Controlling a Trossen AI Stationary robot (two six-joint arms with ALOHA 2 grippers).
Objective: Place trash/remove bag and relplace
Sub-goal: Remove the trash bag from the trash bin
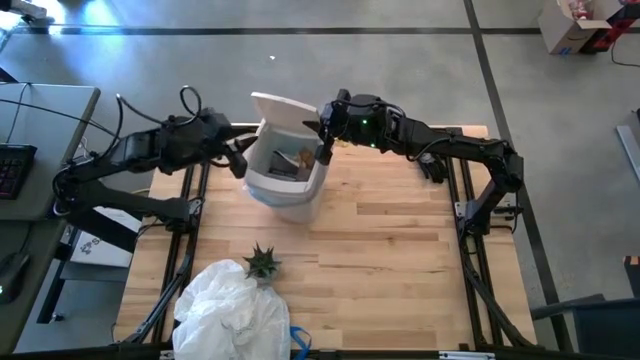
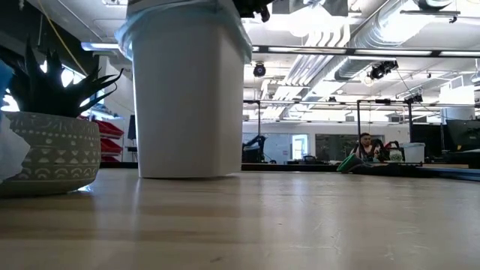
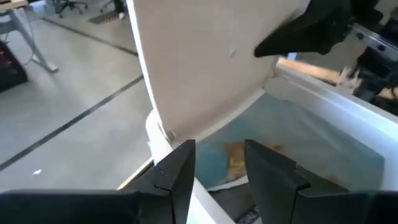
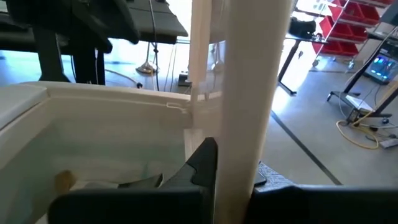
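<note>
**Lid held up, bin still lined**

My right end effector (image 1: 322,128) clamps the raised lid (image 1: 283,108) of the white bin (image 1: 285,195) near the counter's far edge. My left end effector (image 1: 240,158) hovers part-open at the rim. Inside, the bag (image 3: 298,134) holds trash (image 1: 295,160), mostly hidden.

No legible text, label, brand, number or sign in any view. White bin (image 1: 285,172): plain wall and lid, no marking seen. Plant pot (image 2: 46,150): white geometric pattern only, no lettering. Cardboard boxes (image 1: 578,25) on the floor beyond the table: coloured patches, unreadable. Paper sheet (image 1: 98,247) beside the left arm's base: dark specks, too small to read.
</note>
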